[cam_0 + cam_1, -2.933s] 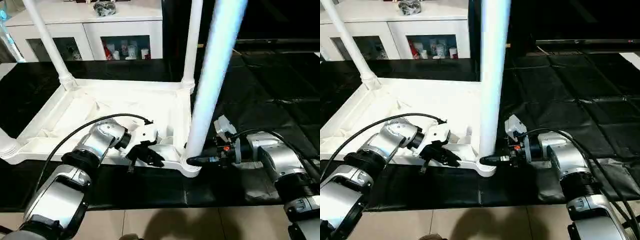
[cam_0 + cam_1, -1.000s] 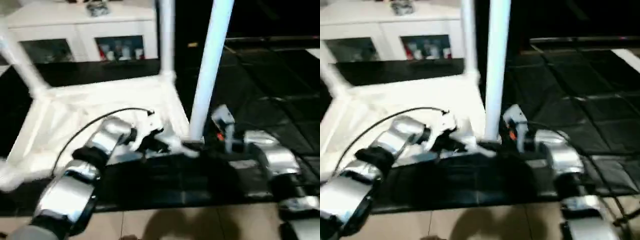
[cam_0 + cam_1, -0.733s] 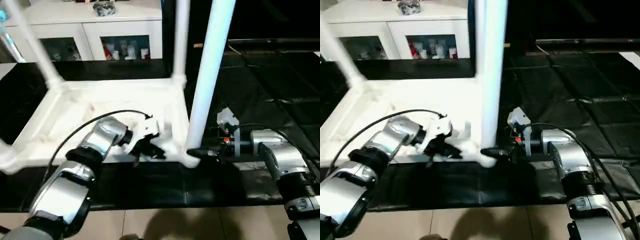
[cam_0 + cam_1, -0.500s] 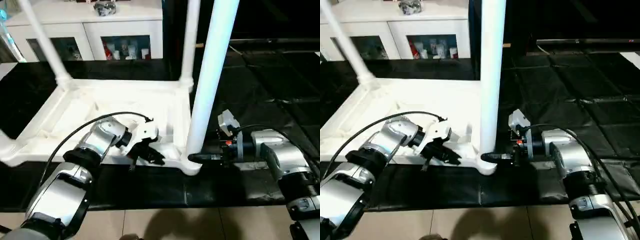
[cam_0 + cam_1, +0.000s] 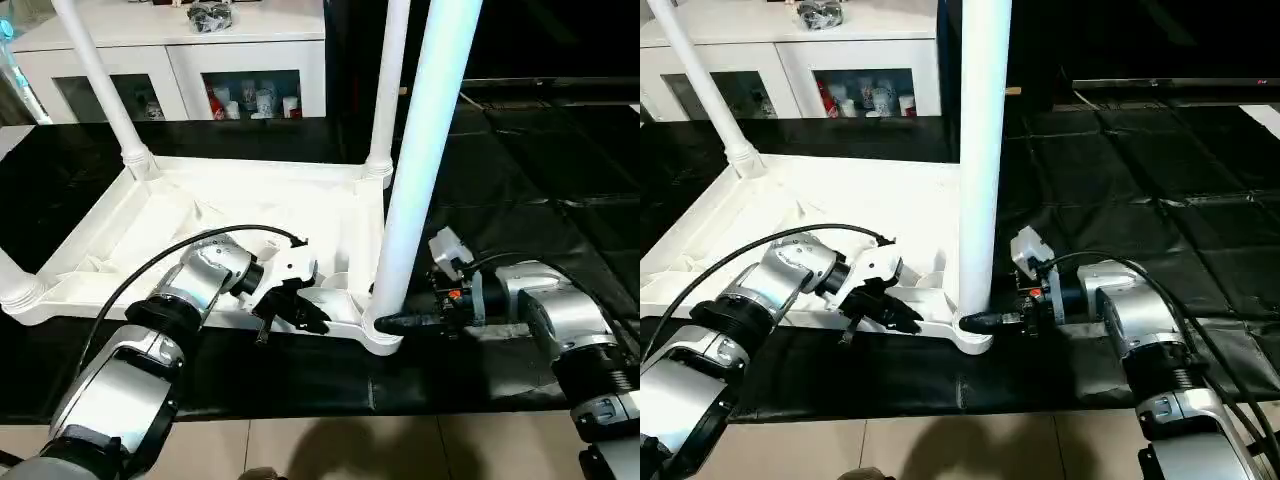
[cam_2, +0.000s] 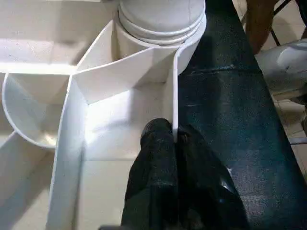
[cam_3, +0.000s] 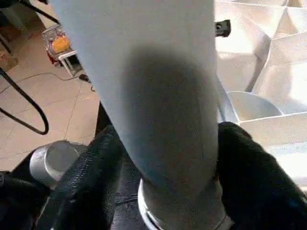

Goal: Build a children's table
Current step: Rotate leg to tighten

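The children's table (image 5: 150, 240) lies upside down on a black mat, its ribbed underside facing up. Two legs stand in the far corners (image 5: 100, 90) (image 5: 388, 80). A socket (image 5: 18, 292) sits at the near left. The near right leg (image 5: 420, 170) rises tall from its corner socket (image 5: 382, 335). My left gripper (image 6: 173, 132) is shut on the table's thin near rim (image 6: 175, 86), a finger on each side, close to that socket. My right gripper (image 5: 388, 322) reaches in from the right. Its fingers (image 7: 91, 177) press both sides of the near right leg (image 7: 158, 86) just above the socket.
A white glass-door cabinet (image 5: 200, 70) stands behind the table. The black mat (image 5: 520, 180) stretches far to the right. Tiled floor (image 5: 320, 450) begins at the mat's front edge. A black cable (image 5: 170, 255) loops over my left forearm.
My right gripper's fingers have closed in on the base of the near right leg. My left gripper keeps its hold on the rim. The camera shook and settled.
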{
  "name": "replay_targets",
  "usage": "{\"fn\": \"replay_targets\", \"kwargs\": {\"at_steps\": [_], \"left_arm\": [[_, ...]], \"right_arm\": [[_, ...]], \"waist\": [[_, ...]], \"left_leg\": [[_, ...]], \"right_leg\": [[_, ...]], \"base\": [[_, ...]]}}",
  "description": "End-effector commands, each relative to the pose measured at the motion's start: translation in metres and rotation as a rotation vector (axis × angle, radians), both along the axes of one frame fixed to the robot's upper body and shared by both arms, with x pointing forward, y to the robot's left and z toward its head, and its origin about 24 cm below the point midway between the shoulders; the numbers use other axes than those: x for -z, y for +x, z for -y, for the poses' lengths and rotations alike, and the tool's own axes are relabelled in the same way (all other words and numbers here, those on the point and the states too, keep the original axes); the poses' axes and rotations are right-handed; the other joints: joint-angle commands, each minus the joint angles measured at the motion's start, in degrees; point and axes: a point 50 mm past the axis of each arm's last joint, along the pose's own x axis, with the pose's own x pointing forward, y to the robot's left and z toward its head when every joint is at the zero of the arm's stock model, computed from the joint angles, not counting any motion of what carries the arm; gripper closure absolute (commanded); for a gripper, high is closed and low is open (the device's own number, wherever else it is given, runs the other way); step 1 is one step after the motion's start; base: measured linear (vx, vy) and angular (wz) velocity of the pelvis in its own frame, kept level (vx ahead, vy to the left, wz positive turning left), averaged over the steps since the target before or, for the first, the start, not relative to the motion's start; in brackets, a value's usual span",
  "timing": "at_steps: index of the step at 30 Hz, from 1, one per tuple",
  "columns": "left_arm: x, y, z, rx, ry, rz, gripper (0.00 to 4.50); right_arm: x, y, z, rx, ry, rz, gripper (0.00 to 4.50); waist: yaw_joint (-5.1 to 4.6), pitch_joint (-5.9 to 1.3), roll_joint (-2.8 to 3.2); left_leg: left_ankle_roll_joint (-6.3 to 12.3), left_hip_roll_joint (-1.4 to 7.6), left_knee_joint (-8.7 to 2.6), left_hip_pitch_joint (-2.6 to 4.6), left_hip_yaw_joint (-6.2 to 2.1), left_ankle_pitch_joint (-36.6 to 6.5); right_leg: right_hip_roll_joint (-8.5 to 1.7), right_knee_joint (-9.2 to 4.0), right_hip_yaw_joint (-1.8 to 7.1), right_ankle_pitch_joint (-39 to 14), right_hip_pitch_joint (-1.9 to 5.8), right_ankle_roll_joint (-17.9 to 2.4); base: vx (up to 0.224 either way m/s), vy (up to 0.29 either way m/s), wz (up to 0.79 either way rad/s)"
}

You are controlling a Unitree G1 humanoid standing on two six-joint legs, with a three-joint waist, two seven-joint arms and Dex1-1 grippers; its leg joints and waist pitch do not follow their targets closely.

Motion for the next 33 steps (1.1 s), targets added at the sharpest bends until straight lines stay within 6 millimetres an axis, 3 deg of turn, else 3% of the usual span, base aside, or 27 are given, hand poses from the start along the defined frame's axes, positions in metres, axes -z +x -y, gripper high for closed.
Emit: {"fn": "replay_targets", "kwargs": {"at_steps": [1,5,12,13,16,19,24,28,30,33], "left_arm": [[-0.006,0.001,0.005,0.041,0.002,0.03,4.5],[-0.006,0.001,0.004,0.038,0.006,0.029,4.5],[-0.006,0.003,0.007,0.006,-0.008,0.029,4.5],[-0.007,0.006,0.014,-0.045,-0.042,0.033,4.5],[-0.009,0.011,0.026,-0.116,-0.086,0.043,4.5],[-0.011,0.015,0.036,-0.177,-0.109,0.054,4.5],[-0.015,0.027,0.058,-0.376,-0.147,0.074,4.5],[-0.021,0.034,0.074,-0.519,-0.188,0.077,4.5],[-0.025,0.036,0.082,-0.562,-0.211,0.075,4.5],[-0.027,0.037,0.087,-0.589,-0.222,0.077,4.5]], "right_arm": [[-0.004,0.0,-0.001,-0.024,0.007,0.005,1.87],[-0.003,-0.002,-0.002,-0.03,0.009,-0.005,2.17],[0.0,-0.004,-0.004,-0.028,0.018,-0.017,2.34],[0.004,-0.004,-0.008,0.025,0.029,-0.012,2.36],[0.013,0.003,-0.015,0.178,0.004,-0.001,2.4],[0.021,0.008,-0.022,0.298,-0.012,0.013,2.43],[0.036,0.023,-0.047,0.565,-0.039,-0.024,2.46],[0.04,0.033,-0.069,0.732,-0.023,-0.098,2.46],[0.037,0.039,-0.083,0.785,0.008,-0.13,2.46],[0.033,0.042,-0.091,0.782,0.03,-0.105,2.46]], "waist": [[-0.22,-4.38,-0.97],[-0.12,-4.45,-0.81],[-0.05,-4.39,-0.91],[-0.05,-4.39,-0.72],[-0.01,-4.27,-0.89],[-1.0,-3.92,-0.97],[-2.9,-3.88,-0.71],[-4.35,-3.92,-0.64],[-5.0,-4.11,-0.76],[-5.11,-4.28,-0.77]], "left_leg": [[4.97,2.48,-3.56,0.64,-0.64,-9.4],[4.98,2.57,-3.53,0.68,-0.68,-9.2],[4.74,2.51,-3.54,0.73,-0.64,-9.5],[4.68,2.61,-3.55,0.75,-0.6,-9.4],[4.16,2.43,-3.58,0.78,-0.59,-10.3],[2.7,1.94,-3.77,0.68,-0.72,-11.6],[2.19,1.49,-3.7,0.74,-0.86,-12.9],[2.26,1.28,-3.6,0.69,-0.91,-12.9],[3.35,1.12,-3.52,0.38,-0.92,-11.5],[4.97,1.23,-3.33,0.28,-0.77,-9.5]], "right_leg": [[-4.25,-3.82,3.58,-16.9,3.47,-8.9],[-4.3,-3.68,3.62,-15.9,3.45,-9.3],[-4.27,-3.75,3.62,-16.4,3.48,-9.1],[-4.23,-3.81,3.7,-16.2,3.43,-9.1],[-4.29,-4.03,3.59,-17.8,3.43,-8.7],[-4.22,-4.84,3.05,-24.0,3.53,-6.2],[-4.09,-5.4,2.73,-25.5,3.49,-5.5],[-4.05,-5.46,2.63,-24.3,3.52,-6.3],[-3.99,-5.27,2.6,-22.1,3.85,-7.0],[-3.99,-4.8,2.87,-18.4,3.84,-8.4]], "base": [[0.0,0.0,0.0],[0.0,0.0,0.0],[0.0,0.0,0.0],[0.0,0.0,0.0],[0.0,0.0,0.0],[0.0,0.0,0.0],[0.0,0.0,0.0],[0.0,0.0,0.0],[0.0,0.0,0.0],[0.0,0.0,0.0]]}}
